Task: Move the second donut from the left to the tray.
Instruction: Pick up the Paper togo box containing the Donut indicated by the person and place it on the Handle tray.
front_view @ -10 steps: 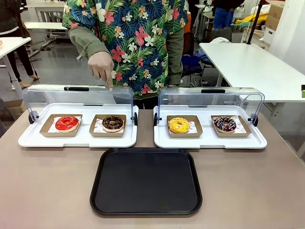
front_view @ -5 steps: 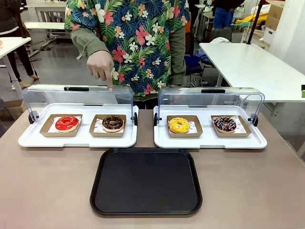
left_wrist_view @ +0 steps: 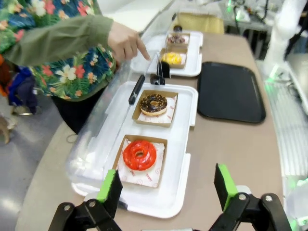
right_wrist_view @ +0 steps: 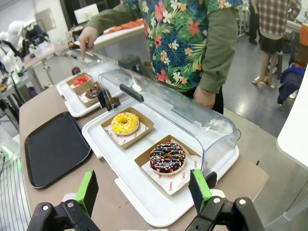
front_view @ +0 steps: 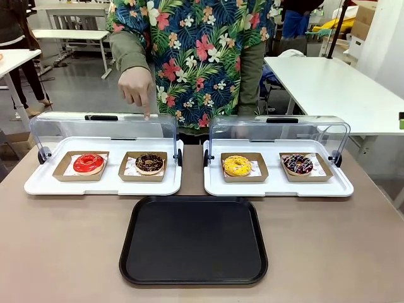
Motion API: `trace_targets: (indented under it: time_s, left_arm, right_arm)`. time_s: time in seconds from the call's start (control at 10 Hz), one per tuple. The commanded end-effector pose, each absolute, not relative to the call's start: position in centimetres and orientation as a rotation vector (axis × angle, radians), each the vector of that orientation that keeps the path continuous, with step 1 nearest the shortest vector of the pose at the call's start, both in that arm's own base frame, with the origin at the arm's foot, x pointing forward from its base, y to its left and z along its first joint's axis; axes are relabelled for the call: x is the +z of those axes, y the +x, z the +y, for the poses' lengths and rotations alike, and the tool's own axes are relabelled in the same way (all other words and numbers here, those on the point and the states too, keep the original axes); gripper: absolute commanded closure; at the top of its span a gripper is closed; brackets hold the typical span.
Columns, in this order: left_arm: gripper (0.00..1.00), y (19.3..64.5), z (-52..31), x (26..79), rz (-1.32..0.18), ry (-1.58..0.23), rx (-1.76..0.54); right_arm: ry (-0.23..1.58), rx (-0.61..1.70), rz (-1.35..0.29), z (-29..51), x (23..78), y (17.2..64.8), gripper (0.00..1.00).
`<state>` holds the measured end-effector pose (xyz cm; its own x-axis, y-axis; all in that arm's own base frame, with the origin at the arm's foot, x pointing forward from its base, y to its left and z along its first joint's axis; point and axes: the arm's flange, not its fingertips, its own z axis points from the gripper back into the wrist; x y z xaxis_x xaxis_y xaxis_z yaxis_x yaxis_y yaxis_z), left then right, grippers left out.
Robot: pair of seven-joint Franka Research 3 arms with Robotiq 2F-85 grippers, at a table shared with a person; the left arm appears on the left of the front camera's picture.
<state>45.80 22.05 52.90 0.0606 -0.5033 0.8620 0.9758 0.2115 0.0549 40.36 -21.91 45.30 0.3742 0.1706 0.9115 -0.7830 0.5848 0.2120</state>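
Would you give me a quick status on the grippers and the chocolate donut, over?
Left gripper open, right gripper open. Donut in its holder, left display tray, lid up. Person's hand pointing down above that lid.

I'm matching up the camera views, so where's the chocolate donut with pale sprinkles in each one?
Front view: chocolate donut left of centre, beyond the black tray.
Left wrist view: chocolate donut near centre.
Right wrist view: chocolate donut small, upper left.
Shared landmark: red donut beside it.
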Motion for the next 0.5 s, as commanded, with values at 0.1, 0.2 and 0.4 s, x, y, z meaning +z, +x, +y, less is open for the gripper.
trace_targets:
  time_s: [0.1,0.2,0.4]
  left_arm:
    - [0.00,46.1,12.7,56.8,-0.723,-0.534,-1.320]
    - [0.00,46.3,8.9,57.5,-0.647,-0.492,-1.360]
    - [0.00,45.5,0.5,57.4,-0.477,-0.402,-1.457]
  right_arm:
    - [0.725,0.679,-1.013,-21.8,45.6,40.4,0.00]
    - [0.725,0.679,-1.013,-21.8,45.6,40.4,0.00]
    - [0.725,0.679,-1.013,-21.8,45.6,40.4,0.00]
